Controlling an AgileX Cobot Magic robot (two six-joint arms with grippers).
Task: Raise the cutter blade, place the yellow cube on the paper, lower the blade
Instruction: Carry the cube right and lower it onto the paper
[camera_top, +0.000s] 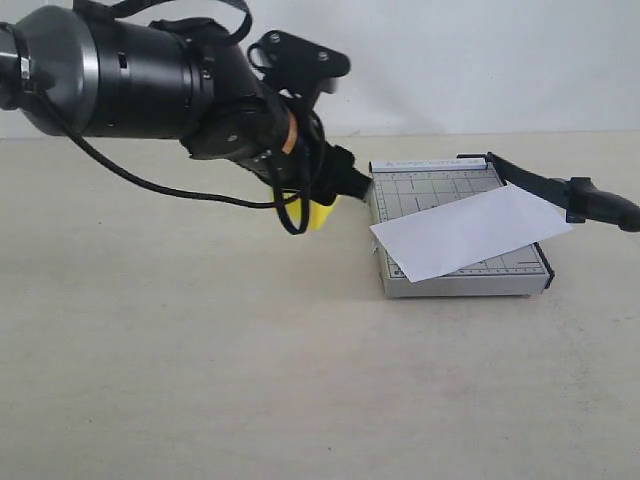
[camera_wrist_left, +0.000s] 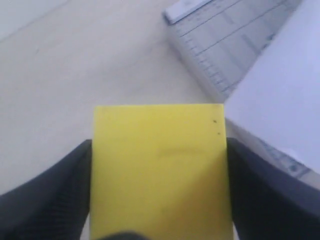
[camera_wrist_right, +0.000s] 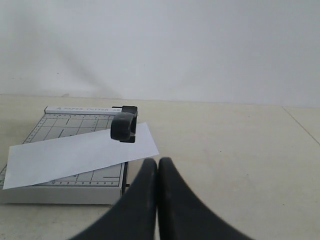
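Exterior view: the yellow cube (camera_top: 322, 214) is largely hidden behind the left gripper (camera_top: 340, 198), only a yellow corner showing, and the handle end of the cutter blade (camera_top: 545, 185) runs into the right edge. Left wrist view: the cube and both fingers (camera_wrist_left: 45, 205) are cut by the frame, and the cutter base (camera_wrist_left: 220, 50) grid is blurred. Right wrist view: lettering on the base's head strip (camera_wrist_right: 82, 109) is too small to read, the paper (camera_wrist_right: 75, 155) covers much of the grid, and the blade's arm lies hidden behind its handle.

All three views share the paper (camera_top: 465, 232)
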